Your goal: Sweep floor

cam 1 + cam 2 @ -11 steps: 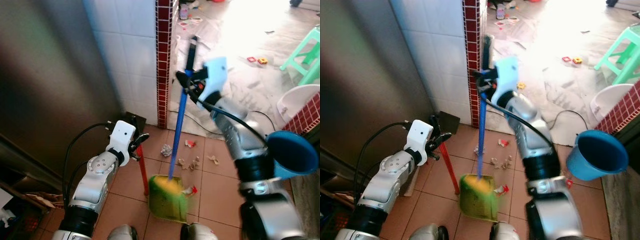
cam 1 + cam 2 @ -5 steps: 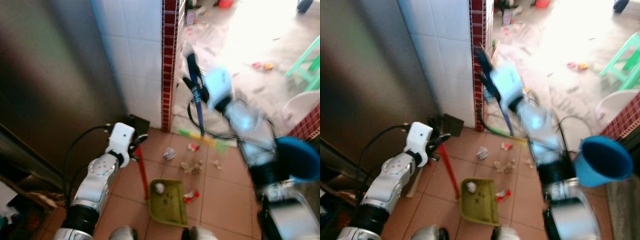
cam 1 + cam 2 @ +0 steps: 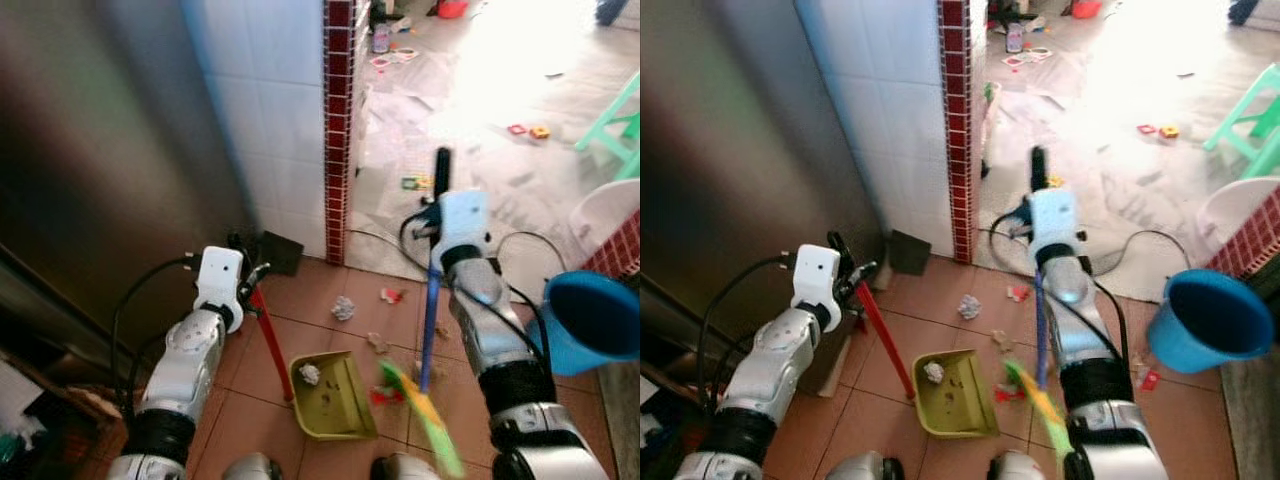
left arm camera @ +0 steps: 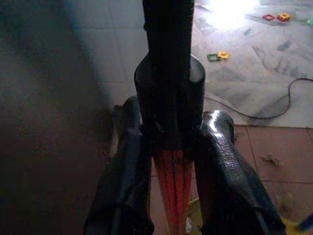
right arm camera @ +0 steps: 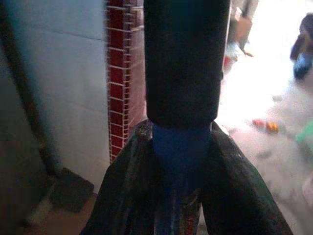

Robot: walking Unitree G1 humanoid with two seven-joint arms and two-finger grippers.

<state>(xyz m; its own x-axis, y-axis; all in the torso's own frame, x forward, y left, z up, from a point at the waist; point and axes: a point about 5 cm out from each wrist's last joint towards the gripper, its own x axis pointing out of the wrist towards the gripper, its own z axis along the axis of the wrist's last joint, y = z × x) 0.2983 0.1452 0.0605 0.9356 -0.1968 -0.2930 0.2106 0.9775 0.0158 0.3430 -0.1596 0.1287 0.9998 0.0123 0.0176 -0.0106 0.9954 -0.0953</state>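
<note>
Mid-sweep: the right end effector (image 3: 437, 215) is clamped on the broom (image 3: 428, 330), the left end effector (image 3: 250, 283) on the dustpan (image 3: 328, 396) handle. Next, I'd judge, push the paper scraps (image 3: 343, 308) lying beyond the pan into it.

no readable text, labels or signs anywhere

The right end effector (image 3: 437, 212) now sits lower and nearer the robot than a second ago, the blue broom handle (image 3: 430, 320) hanging almost straight down. The blurred green and yellow broom head (image 3: 425, 415), which covered the dustpan (image 3: 332, 398) and then swung out towards the doorway, is now just right of the pan. The pan lies uncovered, a crumpled white scrap (image 3: 310, 374) inside it
</note>
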